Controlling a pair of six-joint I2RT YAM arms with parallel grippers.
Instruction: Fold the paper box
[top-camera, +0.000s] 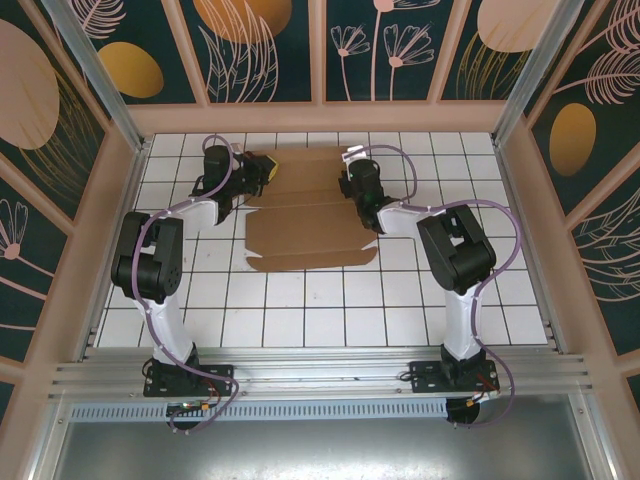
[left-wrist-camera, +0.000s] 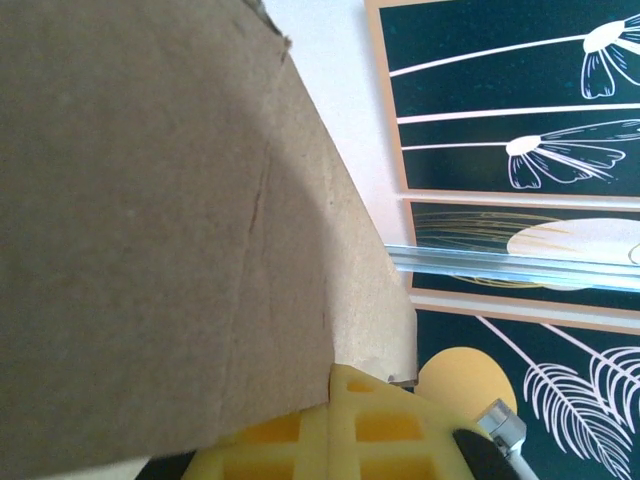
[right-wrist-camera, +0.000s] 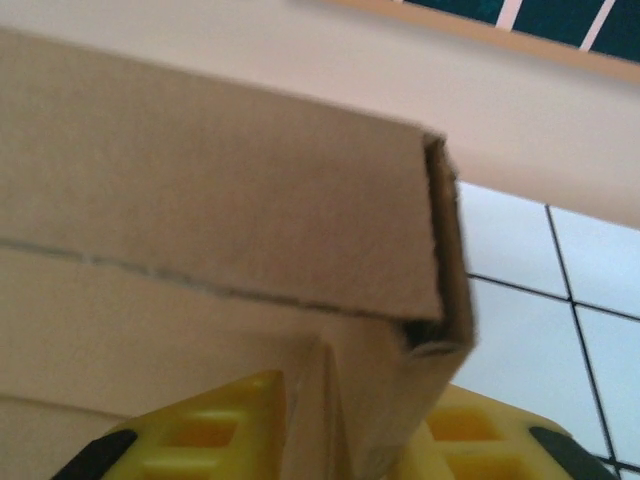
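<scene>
- The paper box (top-camera: 305, 225) is a plain brown cardboard sheet lying mostly flat on the white tiled table (top-camera: 300, 310), toward the far side and between the 2 arms.
- Its near edge curves slightly, and crease lines run across it from left to right.
- The left gripper (top-camera: 265, 172) is at the sheet's far-left corner, with a bit of yellow showing at its tip.
- In the left wrist view the cardboard (left-wrist-camera: 150, 250) rises as a broad tilted panel, and 1 yellow finger (left-wrist-camera: 340, 430) presses against its lower edge. The other finger is partly hidden behind the panel.
- The left gripper is fully closed, pinching that raised part of the sheet.
- The right gripper (top-camera: 350, 183) is at the sheet's far-right end, just beside the far wall.
- In the right wrist view a doubled-over flap (right-wrist-camera: 200, 200) stands up from the sheet, and its folded corner drops between the 2 yellow fingers (right-wrist-camera: 210, 430).
- The right gripper (right-wrist-camera: 350, 440) is parted only narrowly, with both fingers close against the flap, but it is opening, not holding the cardboard.
</scene>
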